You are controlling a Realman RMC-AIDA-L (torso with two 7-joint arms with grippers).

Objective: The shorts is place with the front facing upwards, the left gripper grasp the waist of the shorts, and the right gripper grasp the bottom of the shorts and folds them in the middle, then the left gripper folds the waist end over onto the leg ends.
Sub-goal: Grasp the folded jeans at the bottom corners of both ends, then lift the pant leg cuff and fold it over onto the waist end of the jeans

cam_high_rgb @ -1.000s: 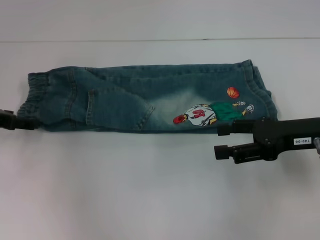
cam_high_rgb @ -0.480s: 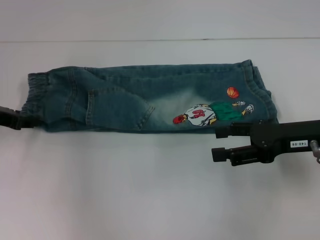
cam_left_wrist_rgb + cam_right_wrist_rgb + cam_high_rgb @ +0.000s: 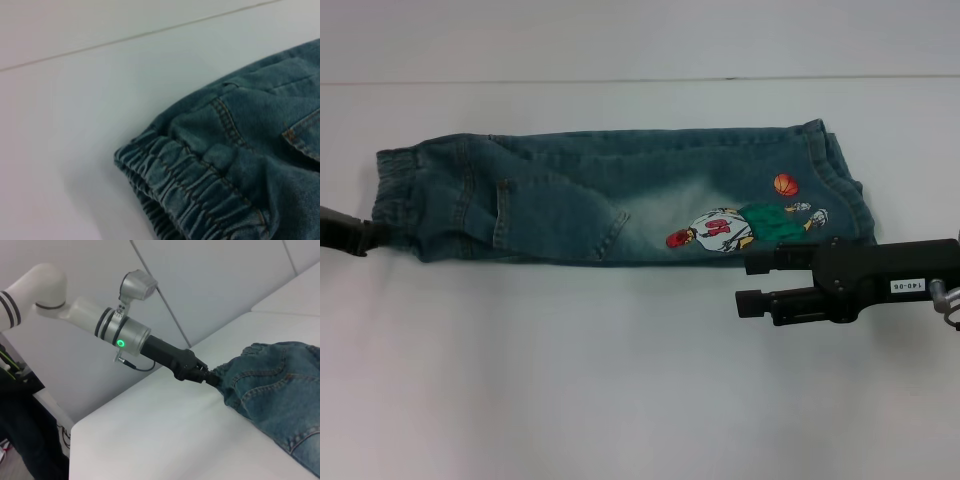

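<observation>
The blue denim shorts (image 3: 610,200) lie folded lengthwise on the white table (image 3: 620,380). Their elastic waist (image 3: 392,195) is at the left. The leg ends (image 3: 840,185), at the right, carry a basketball-player print (image 3: 740,225). My left gripper (image 3: 365,237) is at the waist's near corner and pinches the denim; the right wrist view shows that gripper (image 3: 205,375) closed on the waist edge (image 3: 227,377). The left wrist view shows the gathered waistband (image 3: 190,185) up close. My right gripper (image 3: 745,282) is open just in front of the leg ends, holding nothing.
A seam in the table top runs behind the shorts, with more white table beyond. The left arm (image 3: 120,330) reaches in over the table's side edge in the right wrist view. Bare white table lies in front of the shorts.
My right gripper has slid left along the shorts' near edge, staying open. The left gripper has closed on the near waist corner.
</observation>
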